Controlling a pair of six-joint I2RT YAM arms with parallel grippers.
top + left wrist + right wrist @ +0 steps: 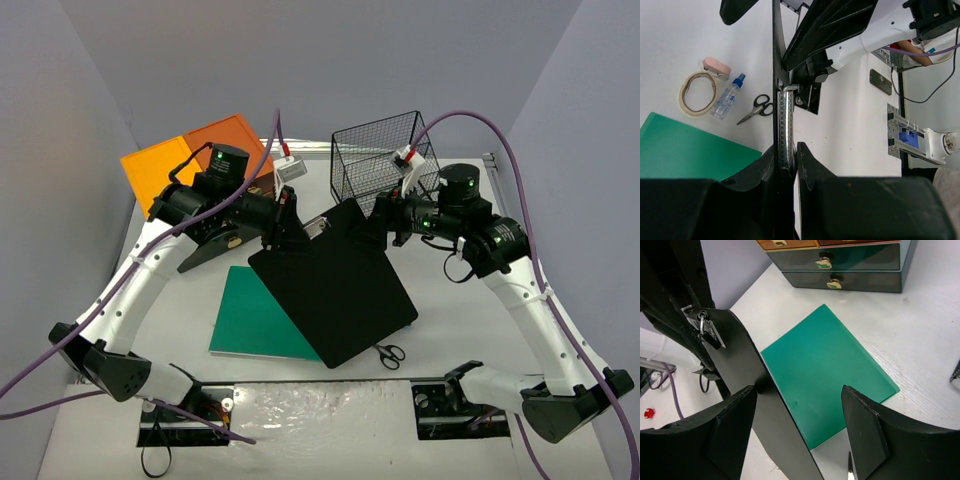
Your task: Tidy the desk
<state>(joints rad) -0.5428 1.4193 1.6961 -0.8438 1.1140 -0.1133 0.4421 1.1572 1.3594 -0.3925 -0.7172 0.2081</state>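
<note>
Left fingers clamped on black clipboard at clip end, holding it tilted over green board; my right fingers wide, clipboard edge between them.

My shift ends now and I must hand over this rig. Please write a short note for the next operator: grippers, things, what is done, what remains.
Left gripper: shut on the clip end of the black clipboard, holding it tilted above the desk.
Right gripper: open at the clipboard's edge, not gripping.
On the desk: green board, partly under the clipboard; scissors, tape roll, spray bottle.
At the far side: wire basket and drawer unit.
Done: clipboard is off the desk.
Left: set the clipboard somewhere, then probably tidy the loose items.
</note>
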